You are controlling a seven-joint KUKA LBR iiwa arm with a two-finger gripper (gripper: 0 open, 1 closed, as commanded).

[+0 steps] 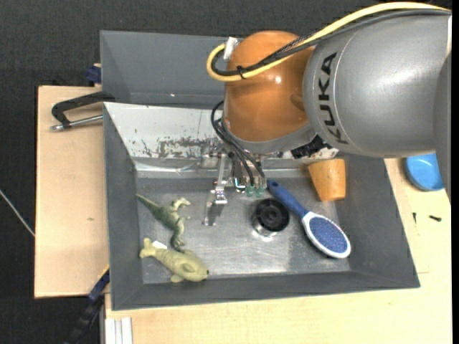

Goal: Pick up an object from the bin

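Bin (pixel 118 213) of grey metal is viewed from above. Near its front left corner a slim green plastic dinosaur (pixel 169 217) and a pale yellow toy reptile (pixel 179 264) are laid. The gripper (pixel 219 205) is hung over bare floor between the dinosaur and a black round disc (pixel 271 216); its opening cannot be told, nothing is seen held. Rightward, a blue oval brush (pixel 320 231) and an orange tapered cup (pixel 328 180) are set.

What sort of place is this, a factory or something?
Most likely a robotics test lab, not a factory: a big grey robot arm reaches over a metal bin holding odd bits, like a green toy dinosaur and a blue brush.
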